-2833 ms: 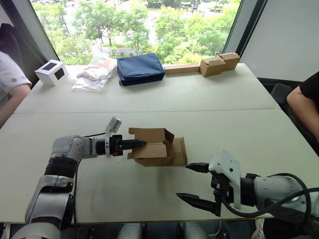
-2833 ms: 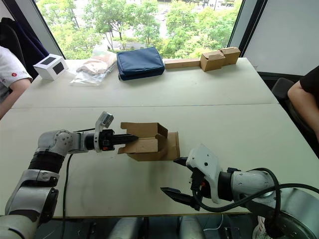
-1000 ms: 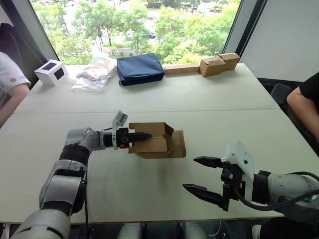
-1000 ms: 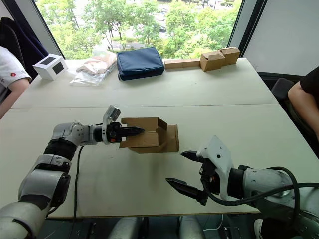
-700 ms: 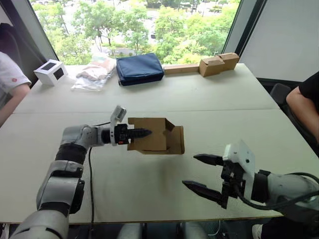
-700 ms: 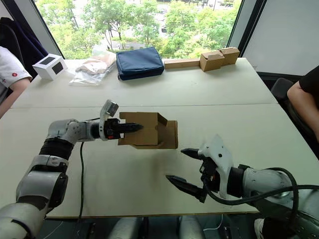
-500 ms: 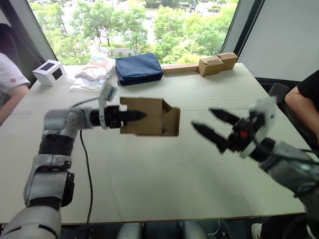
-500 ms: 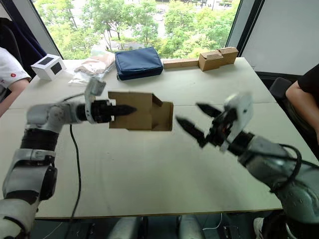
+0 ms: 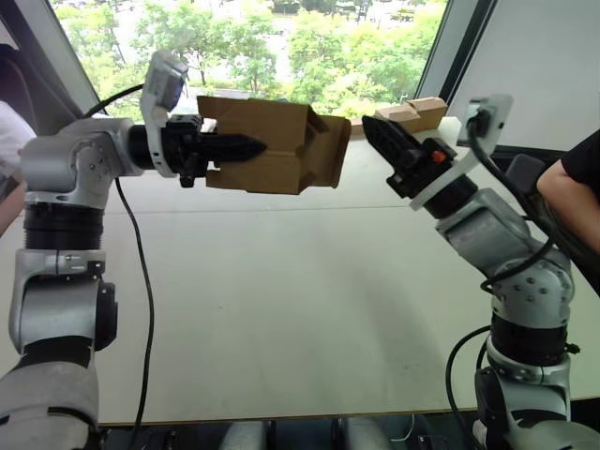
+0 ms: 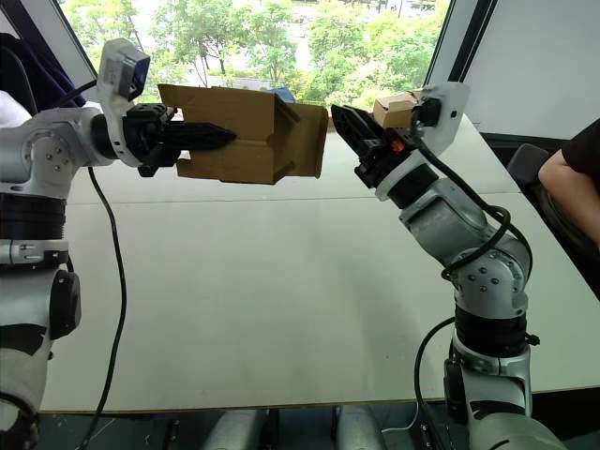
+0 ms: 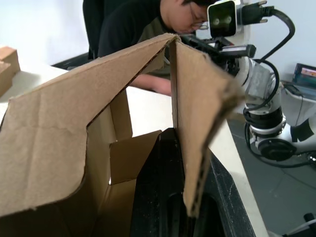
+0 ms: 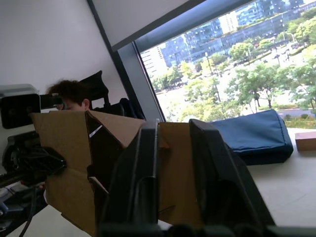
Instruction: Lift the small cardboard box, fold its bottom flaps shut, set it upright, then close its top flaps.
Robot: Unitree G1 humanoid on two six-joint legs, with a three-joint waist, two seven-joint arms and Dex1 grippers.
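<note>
Small cardboard box (image 9: 272, 145) held up in the air, well above the white table (image 9: 281, 281), lying on its side with open flapped ends facing left and right. Left gripper (image 9: 246, 147) clamped on one wall of box, one black finger along the outside, the other inside per left wrist view. End flaps toward the right arm splayed open, one standing out toward right gripper (image 9: 375, 133). Right gripper raised level with box, just beside that flap; right wrist view has its two fingers (image 12: 210, 173) set narrowly apart, flap edge seen between them, contact unclear. Blue pouch (image 12: 256, 136) on table by window. Tan cardboard boxes (image 9: 417, 111) behind right gripper. Person's arm (image 9: 572, 192) at right table edge.
</note>
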